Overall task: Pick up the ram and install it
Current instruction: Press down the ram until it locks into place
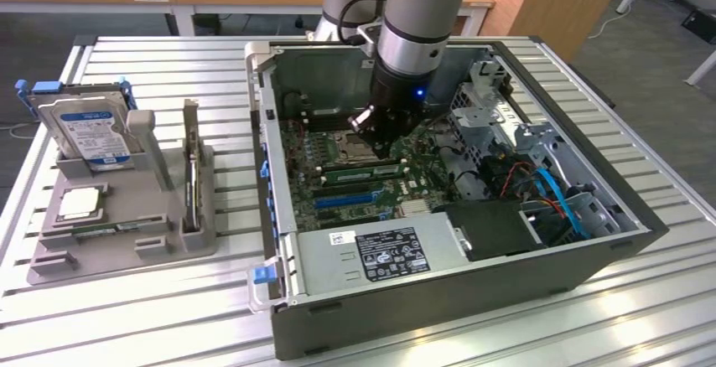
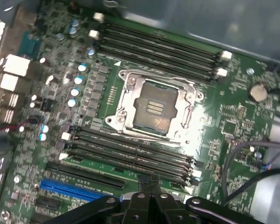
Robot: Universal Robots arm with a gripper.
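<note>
On the exterior view's left, a grey holder [image 1: 123, 241] keeps spare parts standing up, easy to grab. Inside the open computer case [image 1: 448, 300], the closed tool [image 1: 381, 145] sits right above the motherboard, with the ram still lying in the grey holder

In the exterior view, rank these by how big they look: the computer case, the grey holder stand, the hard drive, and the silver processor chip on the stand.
Largest to smallest:
1. computer case
2. grey holder stand
3. hard drive
4. silver processor chip
</note>
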